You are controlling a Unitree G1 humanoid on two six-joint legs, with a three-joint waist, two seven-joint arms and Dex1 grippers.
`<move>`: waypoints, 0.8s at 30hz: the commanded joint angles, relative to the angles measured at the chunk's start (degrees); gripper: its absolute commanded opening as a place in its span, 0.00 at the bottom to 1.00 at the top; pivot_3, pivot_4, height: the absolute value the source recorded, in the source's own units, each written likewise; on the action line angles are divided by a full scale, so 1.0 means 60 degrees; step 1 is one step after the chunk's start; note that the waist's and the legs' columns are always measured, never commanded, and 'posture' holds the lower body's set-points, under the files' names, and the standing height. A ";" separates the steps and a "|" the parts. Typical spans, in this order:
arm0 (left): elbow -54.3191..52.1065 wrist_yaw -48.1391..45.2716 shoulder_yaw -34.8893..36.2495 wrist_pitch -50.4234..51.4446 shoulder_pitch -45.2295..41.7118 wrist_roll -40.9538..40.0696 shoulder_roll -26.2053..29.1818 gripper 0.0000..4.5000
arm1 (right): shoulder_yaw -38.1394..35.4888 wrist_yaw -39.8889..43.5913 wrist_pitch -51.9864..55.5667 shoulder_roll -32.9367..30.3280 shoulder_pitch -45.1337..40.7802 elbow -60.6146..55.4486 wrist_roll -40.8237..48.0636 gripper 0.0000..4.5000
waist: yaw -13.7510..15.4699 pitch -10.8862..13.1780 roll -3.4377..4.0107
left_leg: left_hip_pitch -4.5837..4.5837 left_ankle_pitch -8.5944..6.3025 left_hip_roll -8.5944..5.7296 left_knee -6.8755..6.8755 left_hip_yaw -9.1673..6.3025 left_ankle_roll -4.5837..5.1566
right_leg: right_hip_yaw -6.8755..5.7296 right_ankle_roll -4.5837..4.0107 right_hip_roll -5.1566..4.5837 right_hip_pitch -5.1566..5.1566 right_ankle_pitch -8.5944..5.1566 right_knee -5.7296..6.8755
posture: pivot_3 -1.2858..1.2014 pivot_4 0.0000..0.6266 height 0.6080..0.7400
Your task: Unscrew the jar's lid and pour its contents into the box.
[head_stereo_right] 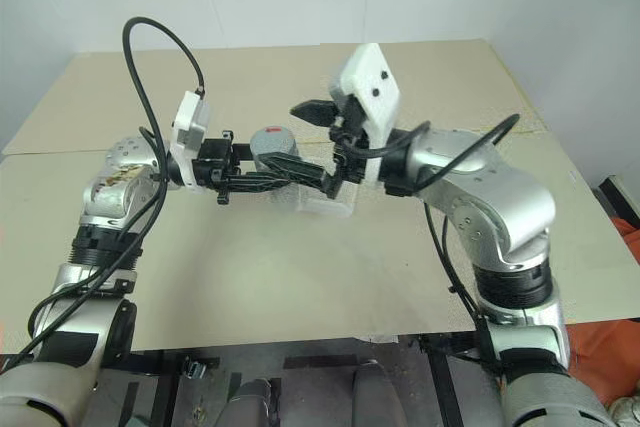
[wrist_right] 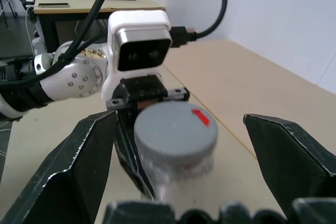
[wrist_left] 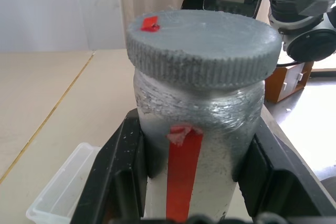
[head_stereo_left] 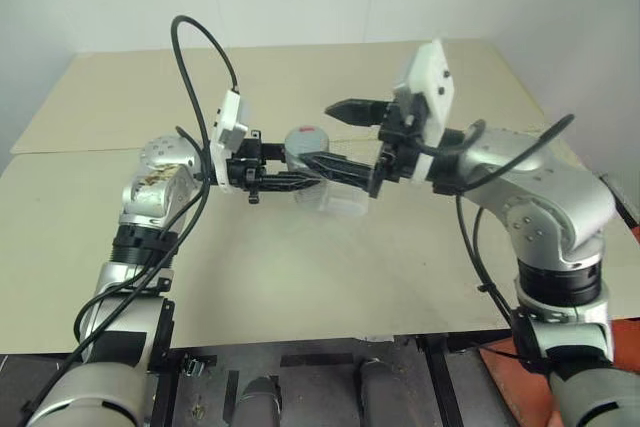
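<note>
Jar (wrist_left: 197,145) sits mid-frame in the head views, held off the table (head_stereo_left: 300,277), upright. Silvery-grey body, red strip down the side. Lid (wrist_left: 202,45) on the jar, ribbed edge, small red mark on top near the rim.

Left gripper (head_stereo_left: 300,179) comes in from the left of the frame, pointing right, roughly level. Its black fingers (wrist_left: 118,171) are clamped on both sides of the jar body below the lid.

Right gripper (head_stereo_left: 345,137) comes in from the right of the frame, pointing left toward the jar. Jaws spread wide, one finger above and behind the lid, the other lower in front of the jar. In the right wrist view the lid sits between the two fingers with clear gaps either side, no contact visible.

Box (wrist_left: 60,187) is clear plastic, on the table just below and beside the jar; in the head views it shows just under the jar, slightly right of centre. Contents can't be made out.

Table is pale beige board, seam running across the left side.
</note>
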 commanded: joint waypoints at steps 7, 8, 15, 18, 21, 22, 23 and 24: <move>-0.0229 -0.0109 0.0048 -0.0059 -0.0261 -0.0021 0.0114 0.42 | 0.0370 -0.0332 -0.0197 0.0689 -0.0573 0.0320 -0.0536 0.99 | 0.0003 0.0000 0.0000 | 0.0000 0.0001 0.0000 0.0000 -0.0002 -0.0001 | -0.0001 0.0000 0.0000 -0.0002 0.0000 0.0003 | 0.52 0.24 1.00; -0.0235 -0.0115 0.0051 -0.0056 -0.0257 -0.0019 0.0124 0.42 | 0.0384 -0.0338 -0.0192 0.0728 -0.0592 0.0364 -0.0578 0.99 | 0.0003 0.0000 0.0000 | 0.0000 0.0001 0.0000 0.0000 -0.0003 -0.0001 | -0.0001 0.0000 0.0000 -0.0002 0.0000 0.0003 | 0.52 0.24 1.00; -0.0336 -0.0131 0.0107 -0.0034 -0.0156 -0.0043 0.0280 0.42 | 0.0277 -0.0215 -0.0162 0.0690 -0.0539 0.0630 -0.0763 0.99 | 0.0000 0.0000 0.0000 | -0.0001 0.0001 0.0000 0.0000 -0.0002 -0.0001 | -0.0001 0.0000 0.0000 -0.0003 0.0000 0.0004 | 0.52 0.24 1.00; -0.0302 -0.0125 0.0116 -0.0066 -0.0155 -0.0029 0.0323 0.42 | 0.0121 -0.0161 -0.0122 0.0562 -0.0497 0.0584 -0.0726 0.99 | 0.0001 0.0000 0.0000 | -0.0001 0.0001 0.0000 0.0000 -0.0002 -0.0001 | -0.0001 0.0000 0.0000 -0.0002 0.0000 0.0004 | 0.52 0.24 1.00; -0.0297 -0.0141 0.0119 -0.0074 -0.0149 -0.0033 0.0361 0.42 | -0.0044 -0.0132 -0.0072 0.0365 -0.0404 0.0489 -0.0656 0.99 | 0.0002 0.0000 0.0000 | -0.0001 0.0000 0.0000 0.0000 -0.0002 -0.0001 | -0.0001 0.0000 0.0000 -0.0002 0.0000 0.0004 | 0.52 0.24 1.00; -0.0280 -0.0152 0.0118 -0.0078 -0.0155 -0.0032 0.0369 0.42 | -0.0070 -0.0124 -0.0069 0.0308 -0.0382 0.0477 -0.0641 0.99 | 0.0002 0.0000 0.0000 | -0.0001 0.0000 0.0000 0.0000 -0.0003 -0.0001 | -0.0001 0.0000 0.0000 -0.0002 0.0000 0.0004 | 0.52 0.24 1.00; -0.0266 -0.0165 0.0116 -0.0083 -0.0160 -0.0032 0.0375 0.42 | -0.0108 -0.0100 -0.0067 0.0246 -0.0349 0.0449 -0.0607 0.99 | 0.0002 0.0000 0.0000 | -0.0001 0.0000 -0.0001 0.0000 -0.0002 -0.0001 | 0.0000 0.0000 0.0000 -0.0002 0.0000 0.0003 | 0.52 0.24 1.00; -0.0253 -0.0175 0.0114 -0.0087 -0.0166 -0.0032 0.0380 0.42 | -0.0143 -0.0090 -0.0057 0.0199 -0.0319 0.0420 -0.0572 0.99 | 0.0002 0.0000 0.0000 | -0.0002 0.0000 0.0000 0.0000 -0.0002 -0.0001 | -0.0001 0.0000 0.0000 -0.0002 0.0000 0.0003 | 0.52 0.24 1.00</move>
